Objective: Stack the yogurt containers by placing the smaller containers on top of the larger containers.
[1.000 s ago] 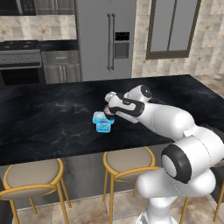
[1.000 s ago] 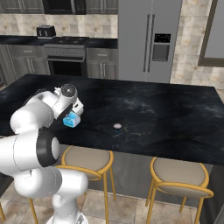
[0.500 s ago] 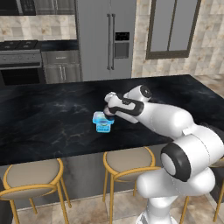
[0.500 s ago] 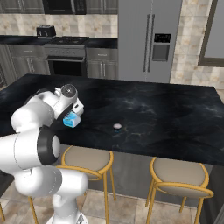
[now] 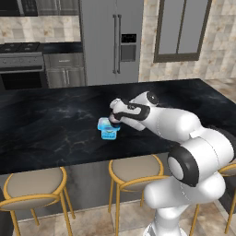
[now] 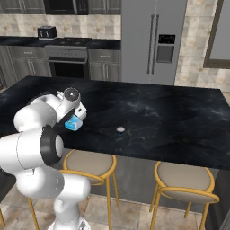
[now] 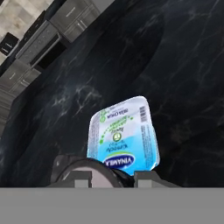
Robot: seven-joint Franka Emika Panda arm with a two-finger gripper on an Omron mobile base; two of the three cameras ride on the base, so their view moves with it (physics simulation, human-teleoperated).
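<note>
Blue tub (image 7: pixel 124 134) lid reads "VINAMILK"; gripper (image 7: pixel 107 175) clasps small cup (image 7: pixel 94 171).

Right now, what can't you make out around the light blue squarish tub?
- Small round cup with pinkish top: hand view, cut off at the bottom, so contact with the light blue squarish tub is hidden.
- Gripper: left base view, jaws hidden by the hand.
- Second small cup: right base view, too small for detail.
</note>
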